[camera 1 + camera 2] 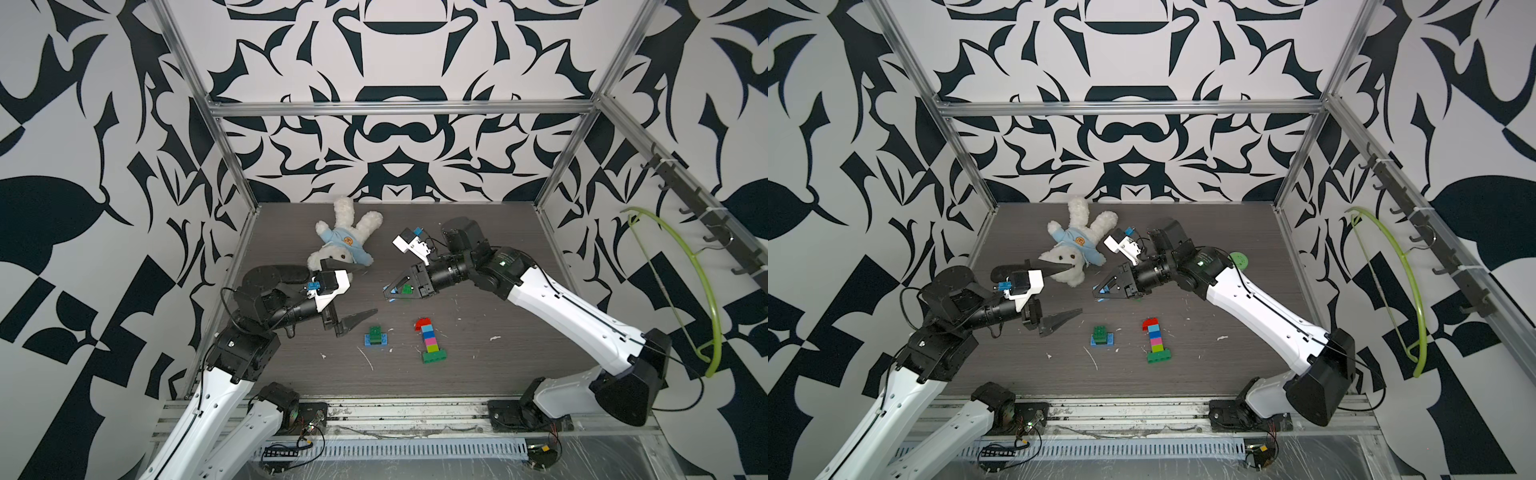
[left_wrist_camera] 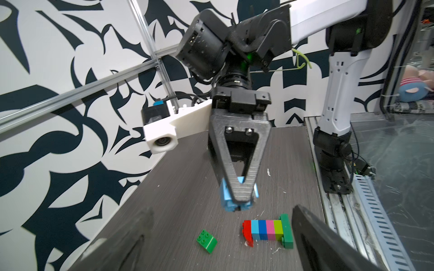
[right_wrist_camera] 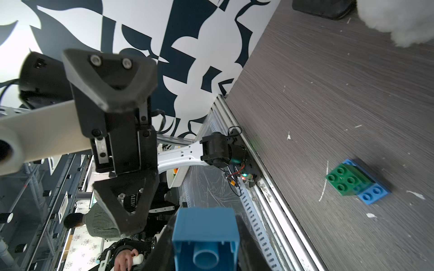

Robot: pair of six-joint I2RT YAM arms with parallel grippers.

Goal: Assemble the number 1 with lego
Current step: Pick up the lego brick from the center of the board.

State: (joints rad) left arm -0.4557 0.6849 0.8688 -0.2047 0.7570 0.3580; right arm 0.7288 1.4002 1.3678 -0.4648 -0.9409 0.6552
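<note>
Carrying a light blue brick [image 2: 226, 199] pinched between its closed jaws, the right gripper [image 1: 388, 293] hangs above the tabletop [image 1: 478, 370], on the far side of the lego figure [image 1: 430, 341] and a little toward the left edge. That figure lies flat near the middle of the tabletop, toward the front edge. It has a green base brick [image 1: 434, 356] nearest the front edge, then lime, pink, blue and light blue in a row, and a red brick [image 1: 423, 323] as the flag at the far end, so it already reads as a 1. Just beside it, toward the left edge, a green brick [image 3: 344, 179] sits on a blue brick [image 3: 373, 196], apart from the figure. The left gripper [image 1: 1077, 287] stands wide open and empty, off the tabletop and near that pair. The step in hand looks like adding one more brick. The next move would call for bringing the held brick between the left gripper's open jaws and handing it over, the left closing as the right opens.
</note>
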